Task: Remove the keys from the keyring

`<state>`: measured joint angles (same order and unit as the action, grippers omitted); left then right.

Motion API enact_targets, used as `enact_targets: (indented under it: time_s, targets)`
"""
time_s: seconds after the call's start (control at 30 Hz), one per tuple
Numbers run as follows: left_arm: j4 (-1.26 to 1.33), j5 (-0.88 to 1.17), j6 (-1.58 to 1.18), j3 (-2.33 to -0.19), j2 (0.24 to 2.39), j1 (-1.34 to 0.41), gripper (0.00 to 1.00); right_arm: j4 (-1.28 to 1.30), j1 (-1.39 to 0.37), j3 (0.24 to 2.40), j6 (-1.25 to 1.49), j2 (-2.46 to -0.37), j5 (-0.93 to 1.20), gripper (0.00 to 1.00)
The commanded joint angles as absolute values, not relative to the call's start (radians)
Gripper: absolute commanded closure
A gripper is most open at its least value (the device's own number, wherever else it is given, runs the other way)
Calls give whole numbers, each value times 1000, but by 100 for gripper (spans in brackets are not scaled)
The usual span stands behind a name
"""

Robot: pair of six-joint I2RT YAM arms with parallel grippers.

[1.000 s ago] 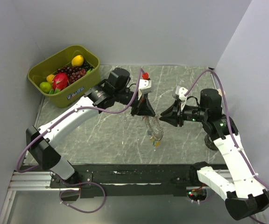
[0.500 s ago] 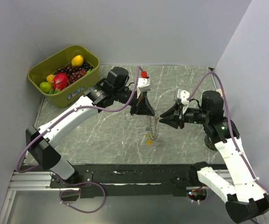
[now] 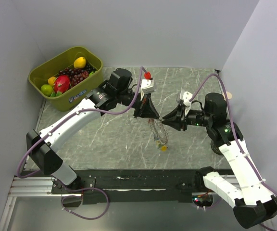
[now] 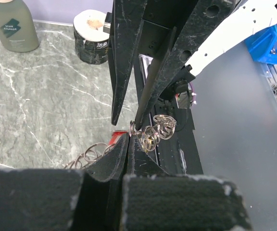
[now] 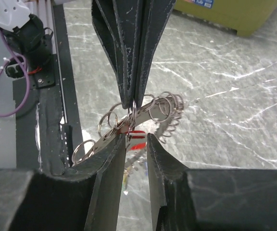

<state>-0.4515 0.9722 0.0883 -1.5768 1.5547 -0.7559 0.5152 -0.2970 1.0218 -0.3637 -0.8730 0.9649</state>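
Observation:
The keyring (image 3: 160,134) is a chain of silvery metal rings hanging from my left gripper (image 3: 152,116), which is shut on one ring above the table. In the left wrist view the left gripper (image 4: 129,137) pinches that ring, the keyring (image 4: 157,131) trails right and a red key (image 4: 113,140) shows behind it. My right gripper (image 3: 165,119) meets the chain from the right. In the right wrist view the right gripper (image 5: 136,136) is open by a narrow gap, with a red key (image 5: 137,144) in the gap and the keyring (image 5: 163,108) above. A yellow key (image 3: 163,148) dangles lowest.
A green bin (image 3: 93,72) of fruit stands at the back left. A grey-green bottle (image 4: 16,26) and a dark roll (image 4: 93,36) stand on the marble table (image 3: 109,137) near its right side. A black rail (image 3: 129,178) runs along the near edge.
My right gripper drew back to the right half a second ago and has come back in to the chain. The hanging chain has swung slightly right. My left gripper has hardly moved.

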Motion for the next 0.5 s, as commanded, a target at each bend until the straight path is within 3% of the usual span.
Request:
enact_targets:
  time_s: [0.0,0.07,0.33,0.47]
  targets:
    - [-388,1028,78,-1621,1534,-755,99,448,-305,1017,-341,-864,956,68]
    - [-390,1028,80,-1623,1535,-755,99,448,-307,1019,-342,-861,960,71]
    - [-387,1028,74,-1629,1543,-755,99,463,-318,1015,-360,-859,997,99]
    - [-385,1028,66,-1635,1543,-753,99,485,-330,1005,-388,-857,1000,100]
